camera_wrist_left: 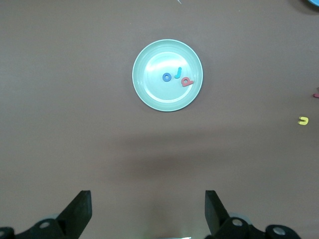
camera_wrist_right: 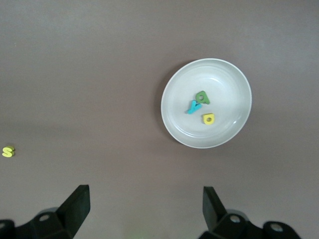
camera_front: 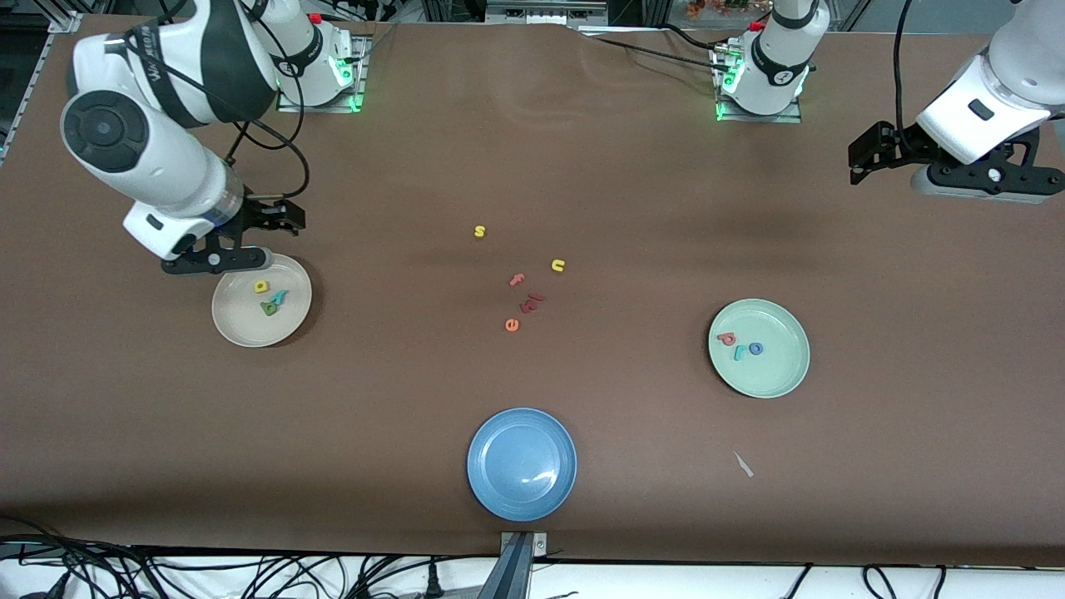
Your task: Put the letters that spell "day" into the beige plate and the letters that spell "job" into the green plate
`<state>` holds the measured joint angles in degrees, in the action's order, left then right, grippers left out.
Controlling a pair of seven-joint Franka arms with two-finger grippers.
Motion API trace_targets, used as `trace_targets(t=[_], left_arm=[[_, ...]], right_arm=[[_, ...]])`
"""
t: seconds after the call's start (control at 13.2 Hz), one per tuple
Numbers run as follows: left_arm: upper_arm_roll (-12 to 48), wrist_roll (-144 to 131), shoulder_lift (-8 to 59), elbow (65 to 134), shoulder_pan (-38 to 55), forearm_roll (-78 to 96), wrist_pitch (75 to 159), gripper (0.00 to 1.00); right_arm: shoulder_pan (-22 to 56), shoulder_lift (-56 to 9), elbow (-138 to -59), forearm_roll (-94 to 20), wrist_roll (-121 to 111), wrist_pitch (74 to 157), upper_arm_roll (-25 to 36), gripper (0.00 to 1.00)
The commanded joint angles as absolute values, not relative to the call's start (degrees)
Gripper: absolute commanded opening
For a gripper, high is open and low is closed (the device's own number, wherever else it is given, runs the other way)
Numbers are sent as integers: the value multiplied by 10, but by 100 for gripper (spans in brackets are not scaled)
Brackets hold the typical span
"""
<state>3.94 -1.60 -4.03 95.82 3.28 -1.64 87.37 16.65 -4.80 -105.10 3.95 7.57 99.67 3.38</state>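
Already the letters that spell "day" (camera_front: 269, 298) lie in the beige plate (camera_front: 237, 329) and the letters that spell "job" (camera_front: 740, 345) in the green plate (camera_front: 778, 378). Both the right gripper (camera_front: 279, 218), over the beige plate's rim, and the left gripper (camera_front: 865, 158), over bare table, stand released and empty. Little can go wrong now, I judge, unless the right gripper dips and knocks its plate.

- A blue plate (camera_front: 522, 463) sits near the front edge of the brown table (camera_front: 632, 191), holding nothing.
- A yellow s (camera_front: 479, 231) lies alone mid-table, farthest of the loose letters from the front camera.
- A yellow u (camera_front: 557, 265) lies nearer, toward the left arm's end.
- A pink f (camera_front: 517, 280) sits beside dark red pieces (camera_front: 532, 303).
- An orange e (camera_front: 512, 325) lies just nearer than those.
- A small pale scrap (camera_front: 743, 464) rests on the table.
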Motion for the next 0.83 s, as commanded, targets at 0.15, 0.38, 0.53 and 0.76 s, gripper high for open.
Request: trace_targets(t=[0.15, 0.38, 0.53, 0.76], left_arm=[[35, -2, -32, 940, 19, -4, 858, 100], [53, -4, -33, 939, 28, -6, 819, 100], [54, -6, -32, 938, 27, -6, 823, 100], [54, -7, -24, 922, 25, -6, 824, 100]], right_arm=[[106, -2, -1000, 47, 59, 891, 14, 100], [89, 6, -973, 38, 60, 876, 14, 100], [74, 6, -973, 18, 61, 894, 14, 100], [65, 6, -973, 18, 60, 923, 18, 100]])
